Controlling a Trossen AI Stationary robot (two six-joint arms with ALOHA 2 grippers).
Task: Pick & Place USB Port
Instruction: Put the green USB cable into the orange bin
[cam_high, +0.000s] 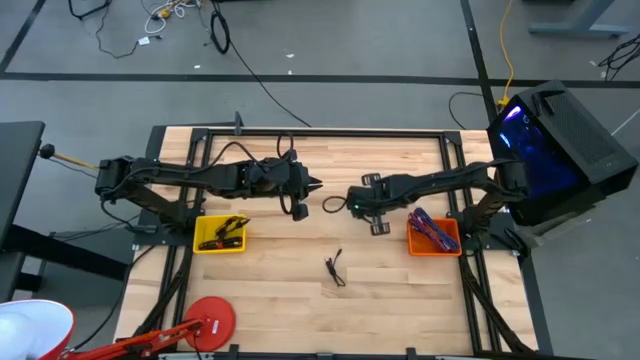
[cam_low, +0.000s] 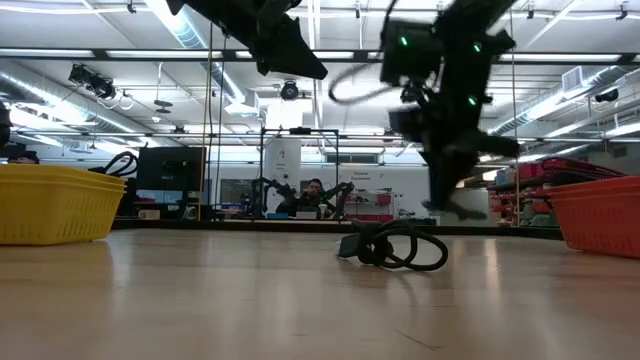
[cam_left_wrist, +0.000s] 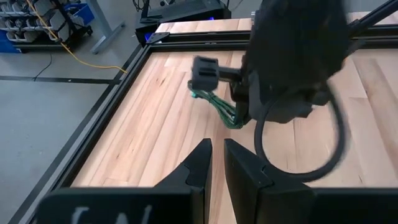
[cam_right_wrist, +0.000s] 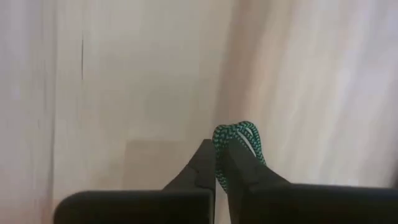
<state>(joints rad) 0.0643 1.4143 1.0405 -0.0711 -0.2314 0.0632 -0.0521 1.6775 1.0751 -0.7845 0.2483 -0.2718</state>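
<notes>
Gripping a green braided cable (cam_right_wrist: 239, 140), the right claw (cam_right_wrist: 219, 163) is pinched shut mid-frame in the high view, above the wooden surface (cam_high: 400, 290). Facing it, the left claw (cam_left_wrist: 217, 163) is nearly closed and empty. A black cable (cam_high: 335, 269) lies lower centre.
</notes>
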